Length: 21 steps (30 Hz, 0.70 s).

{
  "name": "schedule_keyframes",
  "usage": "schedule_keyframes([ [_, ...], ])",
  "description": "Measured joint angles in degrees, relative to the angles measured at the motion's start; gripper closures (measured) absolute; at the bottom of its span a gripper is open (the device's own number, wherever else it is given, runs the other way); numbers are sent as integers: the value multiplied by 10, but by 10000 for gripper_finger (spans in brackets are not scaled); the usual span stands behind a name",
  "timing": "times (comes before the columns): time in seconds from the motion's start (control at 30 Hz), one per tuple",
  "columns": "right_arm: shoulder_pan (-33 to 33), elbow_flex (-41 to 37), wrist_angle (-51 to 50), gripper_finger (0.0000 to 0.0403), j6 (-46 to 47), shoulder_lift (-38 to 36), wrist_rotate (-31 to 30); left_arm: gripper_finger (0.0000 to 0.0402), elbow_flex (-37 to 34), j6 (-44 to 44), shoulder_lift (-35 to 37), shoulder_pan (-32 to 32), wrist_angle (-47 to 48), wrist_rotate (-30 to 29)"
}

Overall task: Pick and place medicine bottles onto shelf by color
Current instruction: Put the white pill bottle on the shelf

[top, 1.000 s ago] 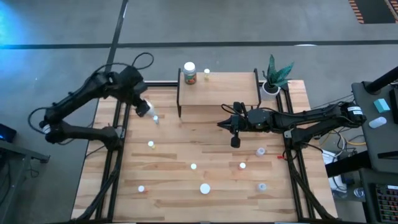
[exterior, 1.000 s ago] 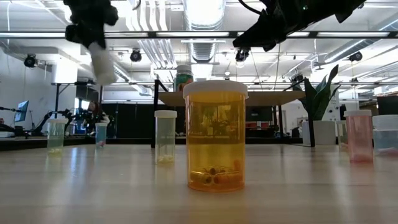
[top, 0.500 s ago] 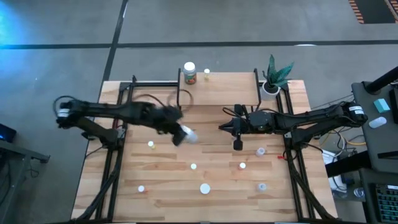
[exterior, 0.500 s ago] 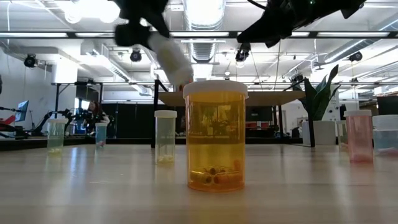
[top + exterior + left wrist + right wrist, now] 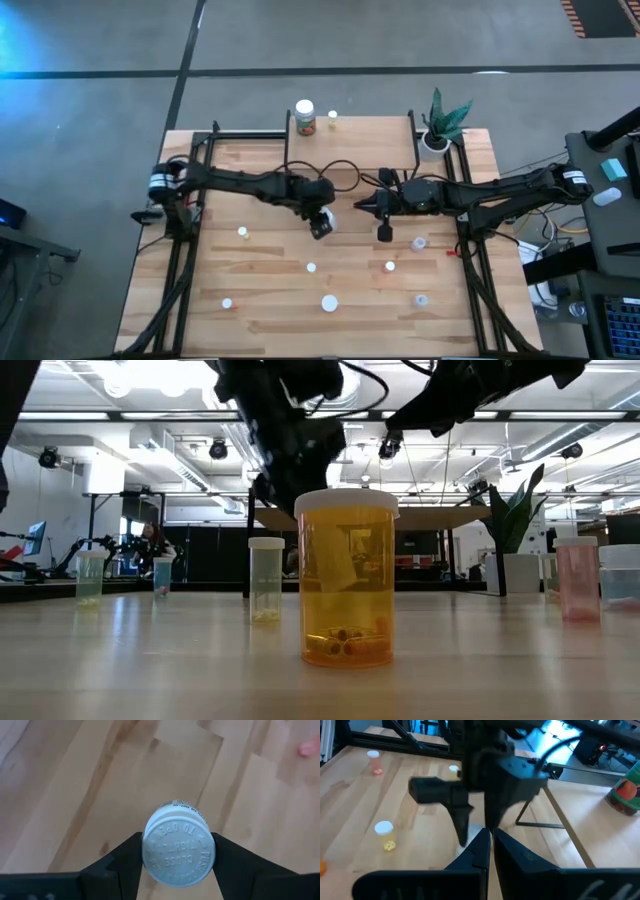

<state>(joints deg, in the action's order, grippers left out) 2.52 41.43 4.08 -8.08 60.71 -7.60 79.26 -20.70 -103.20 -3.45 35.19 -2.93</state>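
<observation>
Two slim black arms [image 5: 240,182] (looped black cables).

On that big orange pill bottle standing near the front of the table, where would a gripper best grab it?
By my guess, around the round sides of the orange bottle, just below its white cap, coming straight down from above. It stands upright with clear space around it, and its straight walls suit two fingers.

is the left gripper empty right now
No, the left gripper is shut on a white-capped bottle, its dark fingers pressing the cap from both sides.
</observation>
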Motion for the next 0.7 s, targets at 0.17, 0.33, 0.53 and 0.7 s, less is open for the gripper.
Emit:
schedule_keyframes([
  [0.17,0,0,-7,390,3,0,0,190,18,2,-24,-14,-1,1],
  [0.33,0,-2,-9,390,6,0,0,174,16,4,-24,-14,-3,2],
  [0.53,0,-3,-9,390,10,0,0,170,11,10,-24,-14,1,3],
  [0.7,0,-3,-9,390,11,0,0,169,24,41,-5,-14,18,2],
])
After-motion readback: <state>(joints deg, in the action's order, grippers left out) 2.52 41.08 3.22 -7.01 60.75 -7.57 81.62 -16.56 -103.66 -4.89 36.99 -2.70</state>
